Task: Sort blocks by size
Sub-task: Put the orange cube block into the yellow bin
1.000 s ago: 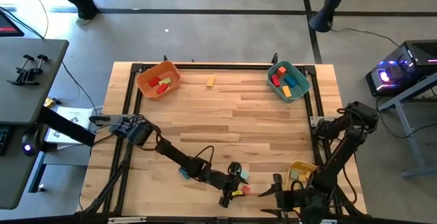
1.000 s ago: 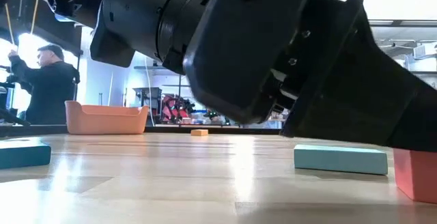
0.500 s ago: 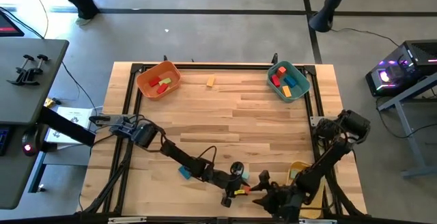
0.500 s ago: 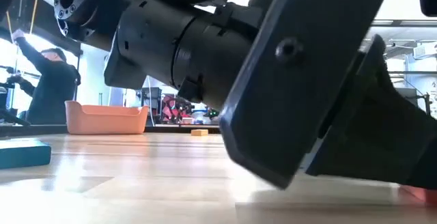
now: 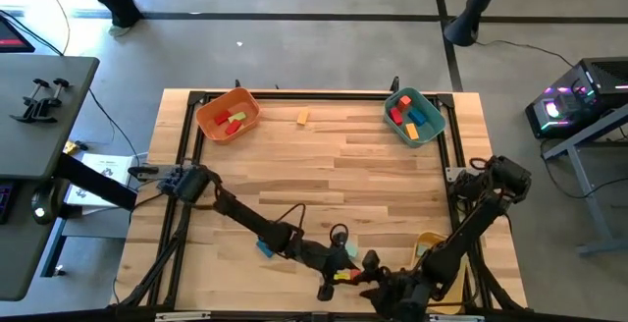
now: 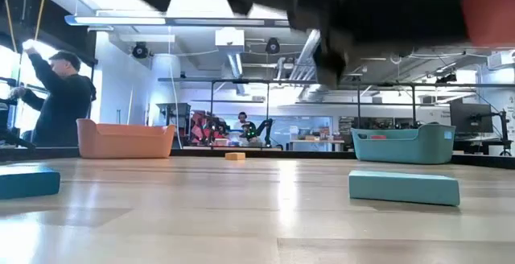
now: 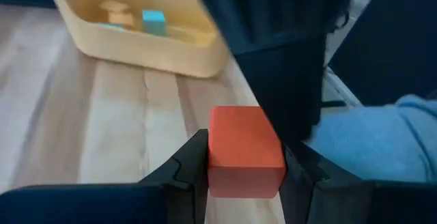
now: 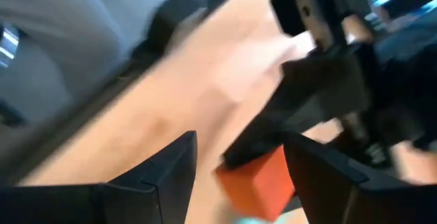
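One red block (image 7: 244, 150) pinched between the left gripper's (image 7: 242, 173) fingers, above the table (image 7: 102, 128).

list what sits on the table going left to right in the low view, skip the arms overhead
teal block at the edge → orange bin → small orange block far back → teal bar block up close → teal bin, which stands behind that bar and reaches a little further right.

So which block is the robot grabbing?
The red block, squeezed between the left gripper's jaws near the yellow bin. The other loose blocks lie on the table untouched.
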Available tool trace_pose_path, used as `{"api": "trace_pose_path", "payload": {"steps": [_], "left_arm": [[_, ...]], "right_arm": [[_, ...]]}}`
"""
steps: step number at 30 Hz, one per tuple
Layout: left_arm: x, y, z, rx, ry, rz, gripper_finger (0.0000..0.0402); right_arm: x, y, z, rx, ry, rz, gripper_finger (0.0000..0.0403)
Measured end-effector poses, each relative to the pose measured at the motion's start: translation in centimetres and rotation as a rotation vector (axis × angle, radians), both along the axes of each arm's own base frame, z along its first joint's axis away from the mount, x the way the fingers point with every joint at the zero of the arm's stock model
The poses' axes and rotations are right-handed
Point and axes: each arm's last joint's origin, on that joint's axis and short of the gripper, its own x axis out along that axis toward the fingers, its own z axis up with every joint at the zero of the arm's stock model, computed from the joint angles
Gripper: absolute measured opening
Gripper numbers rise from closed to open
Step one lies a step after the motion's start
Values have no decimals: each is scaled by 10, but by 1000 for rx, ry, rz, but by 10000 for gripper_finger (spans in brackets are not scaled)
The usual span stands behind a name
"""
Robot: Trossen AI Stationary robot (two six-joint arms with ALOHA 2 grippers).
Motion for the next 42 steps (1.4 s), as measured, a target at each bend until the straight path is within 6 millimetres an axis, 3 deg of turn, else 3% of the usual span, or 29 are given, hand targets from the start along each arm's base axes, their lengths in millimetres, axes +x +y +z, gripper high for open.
{"api": "trace_pose_path", "payload": {"steps": [7, 14, 18, 22, 33, 36, 39, 42], "left_arm": [[-8, 1, 50, -33, -78, 57, 100], [-16, -5, 82, -52, -204, 68, 100], [-12, -1, 88, -106, -268, 26, 100], [-8, 6, 85, -121, -265, 39, 100], [-4, 14, 89, -193, -278, 21, 100], [-4, 14, 88, -196, -265, 23, 102], [-4, 14, 87, -196, -246, 20, 124], [-4, 13, 83, -201, -200, 28, 152]], "right_arm": [[5, 8, 56, -282, -94, -7, 215], [-28, 22, 92, -427, -191, -97, 215], [-42, 29, 91, -389, -271, -175, 215], [-45, 34, 75, -399, -330, -215, 215], [-16, 24, 68, -530, -326, -223, 212], [-14, 24, 67, -510, -297, -189, 185], [-14, 26, 68, -439, -275, -172, 131], [-16, 28, 67, -299, -234, -190, 128]]}}
